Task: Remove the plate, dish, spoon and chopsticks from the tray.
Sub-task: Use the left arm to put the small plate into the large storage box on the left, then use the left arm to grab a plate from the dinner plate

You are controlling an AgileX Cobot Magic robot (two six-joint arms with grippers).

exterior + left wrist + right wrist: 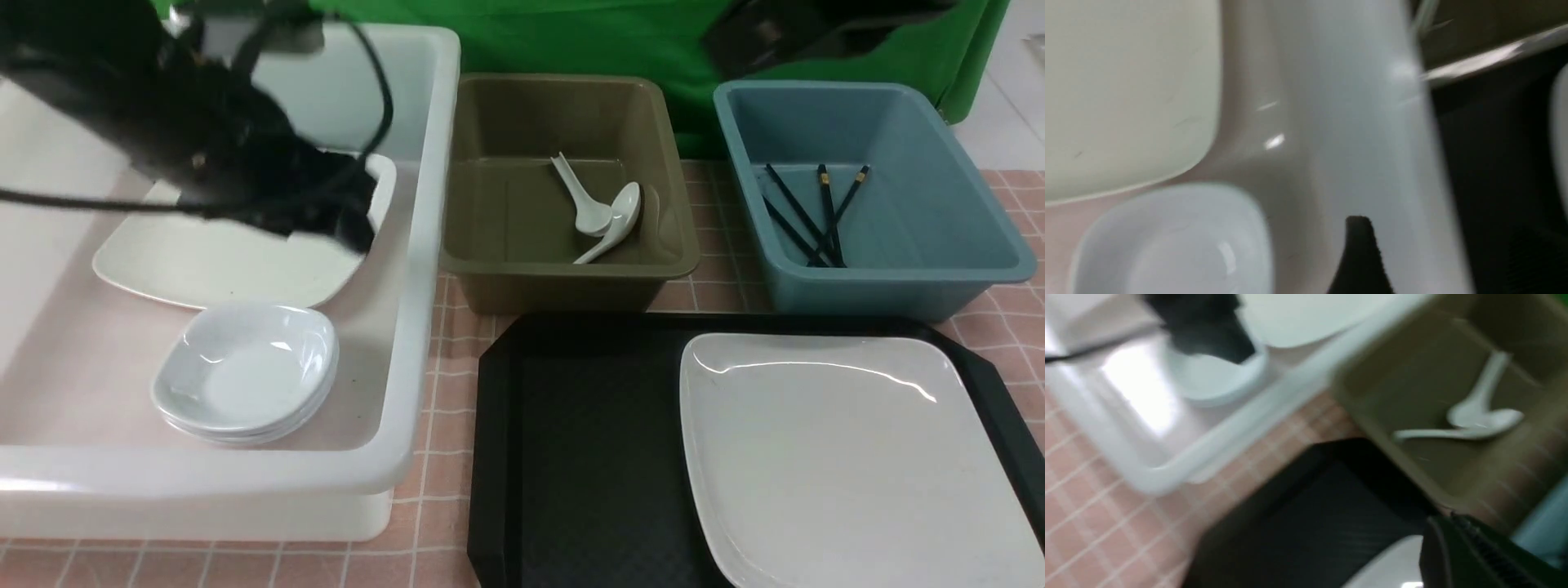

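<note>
A large cream-white plate [849, 457] lies on the right half of the black tray [588, 457]; the tray's left half is bare. My left gripper [351, 220] hovers inside the white tub [424, 245], over a second plate [204, 261] and above stacked small dishes [249, 371]. It is open and holds nothing; only one finger [1361, 249] shows. Two white spoons [612, 216] rest in the olive tub [571, 278]. Black chopsticks [816, 216] lie in the blue tub [898, 286]. My right gripper [1447, 535] is shut and empty, high above the tray's far edge.
The three tubs stand side by side behind and left of the tray on a pink checked cloth [441, 359]. A green backdrop [571, 41] closes off the back. The right arm [784, 33] hangs dark at the upper right.
</note>
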